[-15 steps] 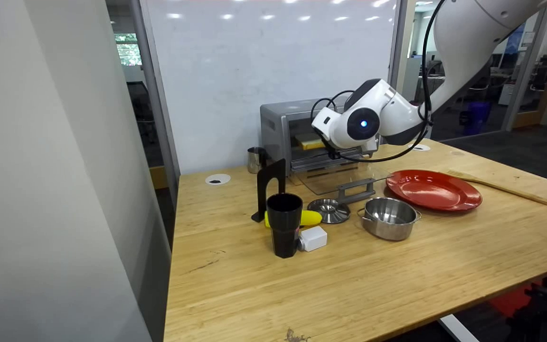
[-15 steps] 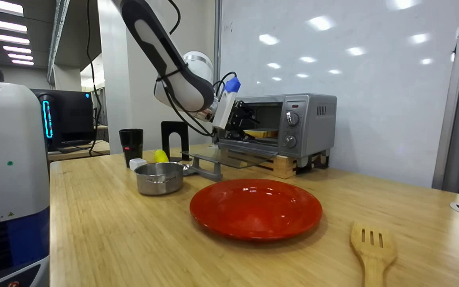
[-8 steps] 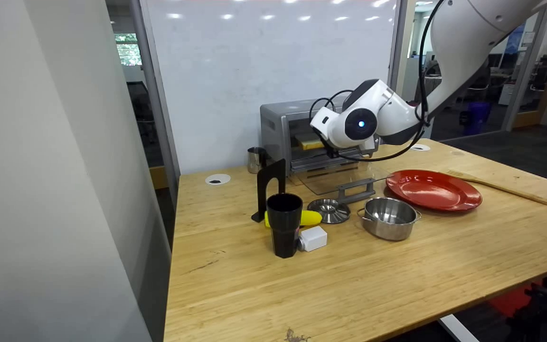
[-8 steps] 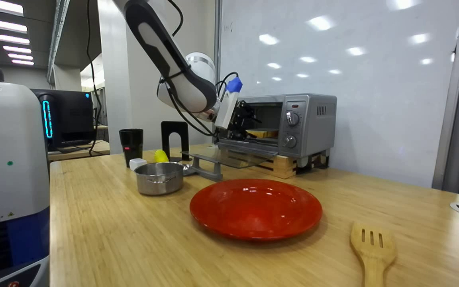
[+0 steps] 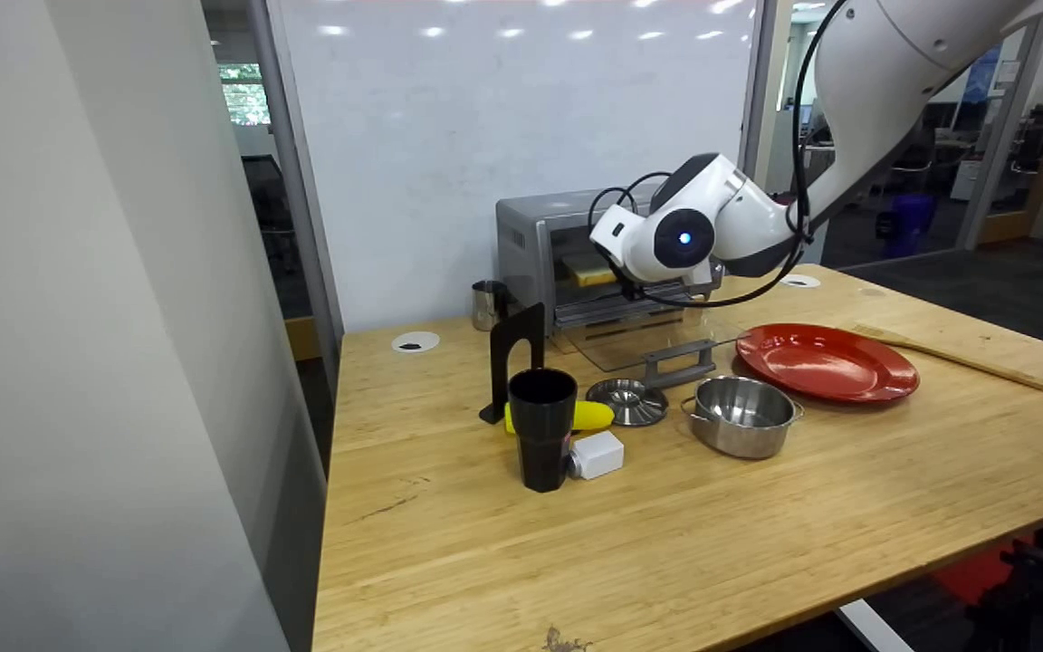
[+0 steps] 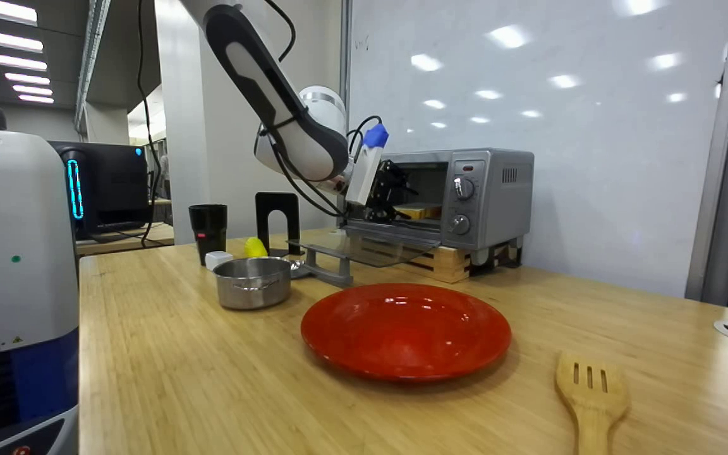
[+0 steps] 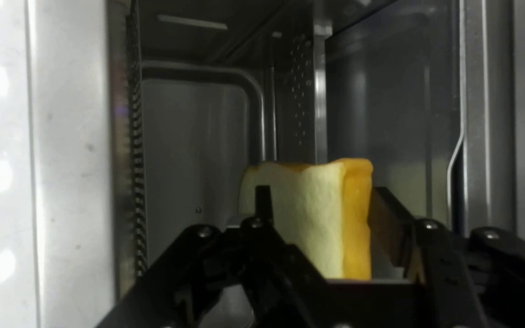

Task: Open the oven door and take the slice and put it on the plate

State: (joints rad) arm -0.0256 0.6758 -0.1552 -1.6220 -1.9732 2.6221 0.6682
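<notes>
The grey toaster oven [image 5: 526, 244] [image 6: 509, 196] stands with its glass door [image 5: 621, 340] [image 6: 389, 248] folded down. The bread slice, pale with a yellow-orange crust, lies inside; it shows in both exterior views [image 5: 590, 273] [image 6: 426, 210] and in the wrist view [image 7: 306, 214]. My gripper [image 7: 322, 209] is open at the oven mouth, one finger on each side of the slice's near part. I cannot tell whether a finger touches it. The gripper also shows in an exterior view [image 6: 406, 202]; the wrist hides it elsewhere. The red plate [image 5: 825, 362] [image 6: 405, 335] bears nothing.
The door handle [image 5: 680, 364] sticks out near a steel pot [image 5: 743, 417] and a lid [image 5: 627, 401]. A black cup [image 5: 541, 430], white bottle [image 5: 597, 455], yellow object [image 5: 592, 416] and black bookend [image 5: 517, 349] stand nearby. A wooden spatula [image 6: 591, 385] lies beyond the plate.
The arm and gripper have shifted slightly across the oven mouth, to the right in an exterior view, closer to the slice. The slice, door and plate have not moved.
</notes>
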